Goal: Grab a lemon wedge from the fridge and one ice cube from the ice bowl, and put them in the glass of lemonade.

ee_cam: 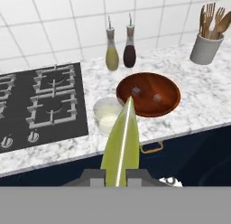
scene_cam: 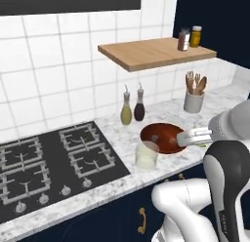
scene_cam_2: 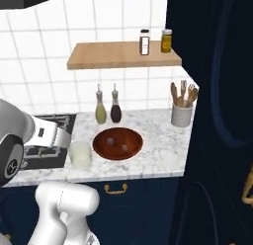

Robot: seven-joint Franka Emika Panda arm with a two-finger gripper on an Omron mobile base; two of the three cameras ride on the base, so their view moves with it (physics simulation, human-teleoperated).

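Lemon wedge (ee_cam: 121,144) is pinched betw. my jaws, which stand nearly together on it; its yellow-green body runs up the hand view w/ a pale edge down the middle and the tip pointing toward the counter. Gripper (scene_cam: 207,137) hangs over the near counter edge, just right of the ice bowl (scene_cam: 172,147) in the left base view; a sliver of green shows at the tips there. Glass of lemonade (ee_cam: 107,115) stands on the marble (ee_cam: 198,101), just left of and touching or nearly touching the bowl rim — can't tell which. Bowl holds two small pale ice cubes, one (ee_cam: 136,91) left of centre, another (ee_cam: 157,98) to its right. Handling, my read: wedge is light, soft, prob. slick w/ juice, so a thin-end pinch could squirt it out; hold looks centred on the thick part, which suits. No need to squeeze harder. Glass looks light and tippy, rim narrow — bring wedge over the mouth before letting go. Cubes will be hard, slippery, tiny; take flat faces square-on, not corners. Oil and sauce bottles (ee_cam: 121,49) and utensil crock (ee_cam: 205,48) stand far back, well apart. Stove (ee_cam: 40,105) to the left.
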